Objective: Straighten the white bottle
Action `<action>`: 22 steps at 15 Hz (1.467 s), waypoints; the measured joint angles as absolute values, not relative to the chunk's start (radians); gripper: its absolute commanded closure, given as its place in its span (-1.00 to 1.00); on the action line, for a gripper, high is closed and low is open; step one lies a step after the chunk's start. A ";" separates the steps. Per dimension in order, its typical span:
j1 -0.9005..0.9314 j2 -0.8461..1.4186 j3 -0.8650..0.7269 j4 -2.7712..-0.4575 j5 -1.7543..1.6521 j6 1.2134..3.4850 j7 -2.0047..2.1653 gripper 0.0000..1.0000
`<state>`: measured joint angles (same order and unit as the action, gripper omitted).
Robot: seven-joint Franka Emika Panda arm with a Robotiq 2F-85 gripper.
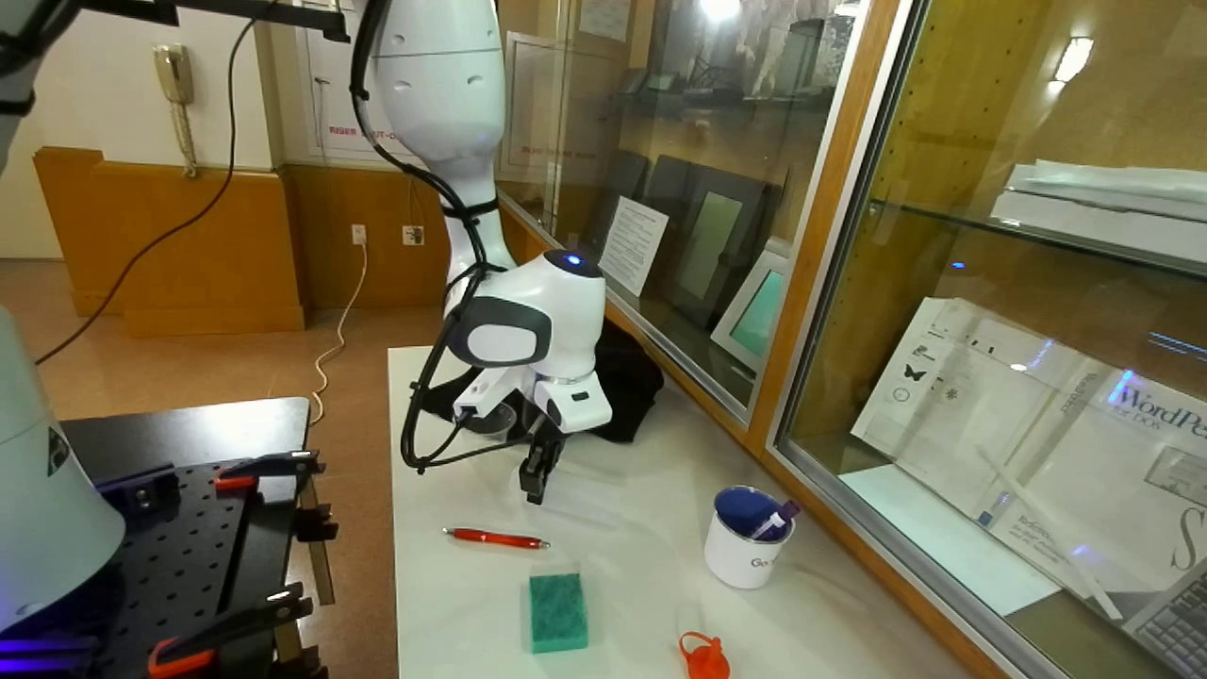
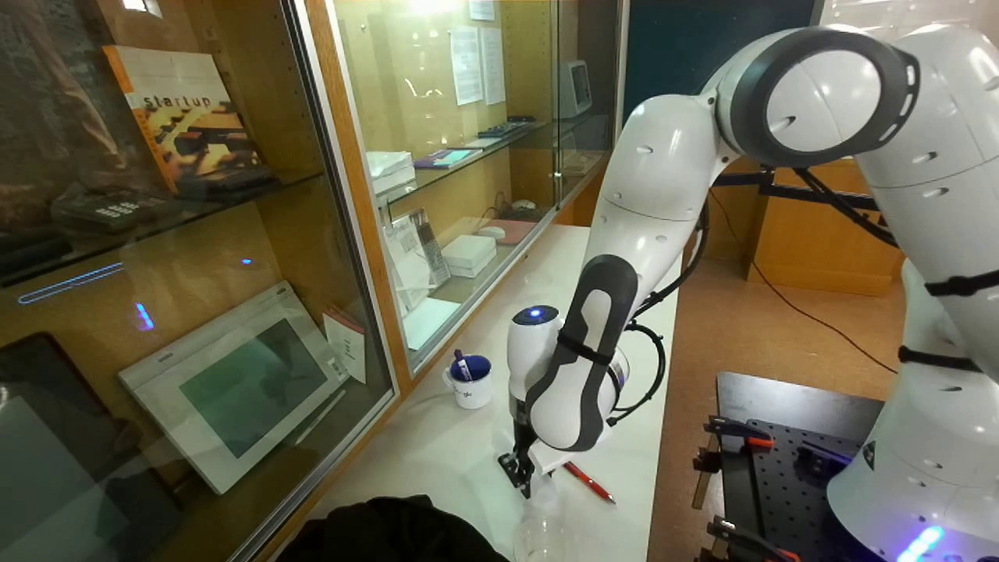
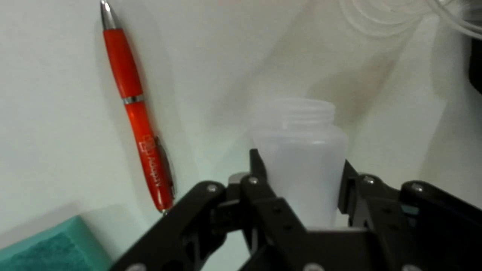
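The white bottle [image 3: 303, 169] is pale and slightly translucent, with a threaded neck. In the wrist view its neck points toward the top of the picture and its mouth does not show. My gripper [image 3: 301, 158] has one finger against each side of the body, below the shoulder, and is still closing on it. The gripper's lower parts hide the bottle's base. In both exterior views the gripper [image 1: 535, 483] [image 2: 515, 478] is low over the white table, but the bottle is too pale there to make out clearly. I cannot tell whether the bottle touches the table.
A red pen [image 1: 495, 538] and a green sponge [image 1: 557, 613] lie near the gripper. A white cup [image 1: 745, 552] with a blue rim stands by the glass cabinet [image 1: 768, 396]. A clear round vessel [image 3: 380, 19] and black cloth [image 2: 394, 535] are close by. An orange piece [image 1: 707, 658] lies at the front.
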<state>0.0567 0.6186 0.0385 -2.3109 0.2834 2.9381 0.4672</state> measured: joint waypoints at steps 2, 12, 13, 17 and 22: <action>0.055 0.611 0.039 -2.311 0.284 2.936 0.467 0.77; -0.376 0.429 0.345 -2.283 0.667 2.496 -0.024 0.87; -0.414 0.421 0.356 -2.272 0.700 2.429 -0.059 0.87; -0.456 0.417 0.299 -2.218 0.838 2.147 -0.159 0.87; -0.315 0.416 0.121 -2.199 0.952 2.050 -0.221 0.47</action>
